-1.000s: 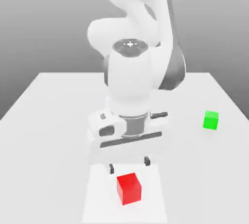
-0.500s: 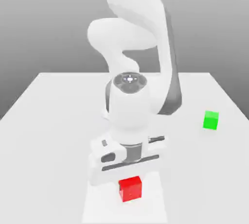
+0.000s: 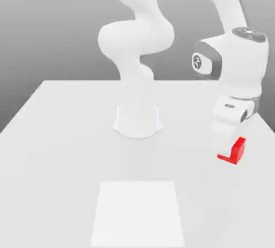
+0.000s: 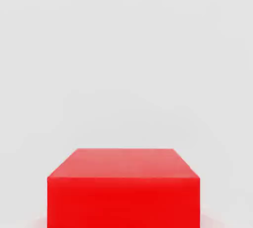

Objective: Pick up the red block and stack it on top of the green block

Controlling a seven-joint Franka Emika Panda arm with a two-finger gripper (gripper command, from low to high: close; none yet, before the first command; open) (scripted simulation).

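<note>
The red block [image 3: 239,149] hangs under my hand at the exterior view's right, just above the white table [image 3: 64,134]. The hand's body covers the block's upper left part. My gripper [image 3: 230,142] is shut on the red block. In the hand view the red block [image 4: 123,187] sits close in front of the camera, its top face and one side showing against the pale table. The green block is hidden.
The arm's white base [image 3: 137,123] stands at the table's middle. A lighter square patch [image 3: 138,212] lies on the table near its front edge. The table's right edge runs close behind the hand.
The hand came down on the red block at the front patch and shut on it. It then carried the block to the exterior view's right, to where the green block stood.
</note>
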